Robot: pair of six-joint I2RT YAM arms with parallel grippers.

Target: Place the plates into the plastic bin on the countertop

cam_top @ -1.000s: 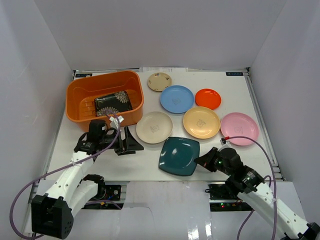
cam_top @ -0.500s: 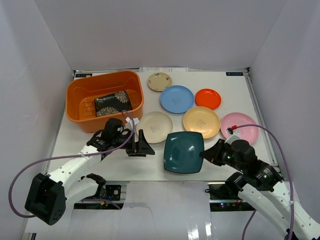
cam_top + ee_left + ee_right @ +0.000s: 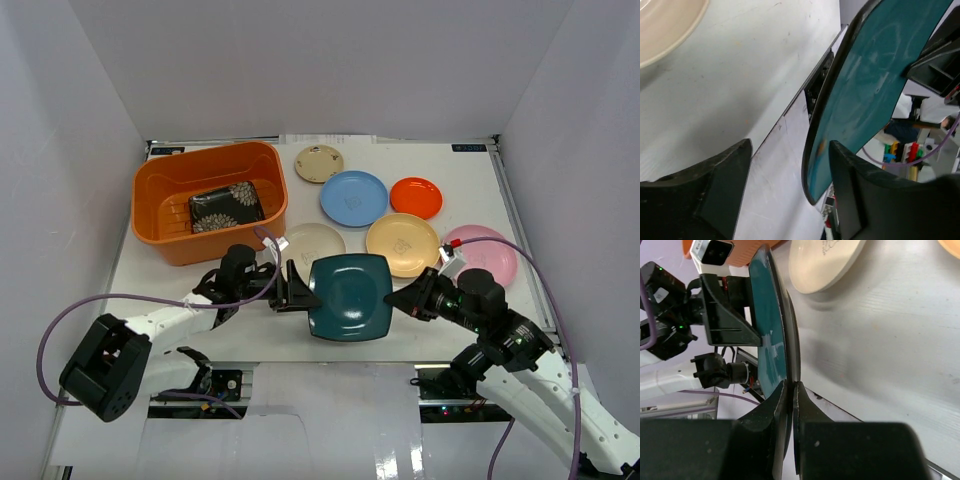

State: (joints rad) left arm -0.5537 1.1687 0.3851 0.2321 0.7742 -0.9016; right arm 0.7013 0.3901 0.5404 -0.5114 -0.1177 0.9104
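Observation:
My right gripper (image 3: 395, 298) is shut on the right edge of the dark teal square plate (image 3: 350, 296) and holds it tilted up above the countertop (image 3: 470, 170). In the right wrist view the jaws (image 3: 792, 385) pinch the plate's rim (image 3: 767, 330). My left gripper (image 3: 300, 290) is open, and the plate's left edge (image 3: 870, 85) stands between its fingers (image 3: 865, 200), close to the right one. The orange plastic bin (image 3: 165, 185) at the back left holds the black floral plate (image 3: 226, 207).
Round plates lie on the countertop: cream (image 3: 312, 240) partly behind the teal plate, small tan (image 3: 319, 163), light blue (image 3: 353, 197), orange-red (image 3: 416, 197), peach-yellow (image 3: 402, 244), and pink (image 3: 492, 250) beside my right arm. White walls enclose the table.
My right gripper lifted the teal plate off the table. My left arm swung right until its open fingers straddled the plate's left edge.

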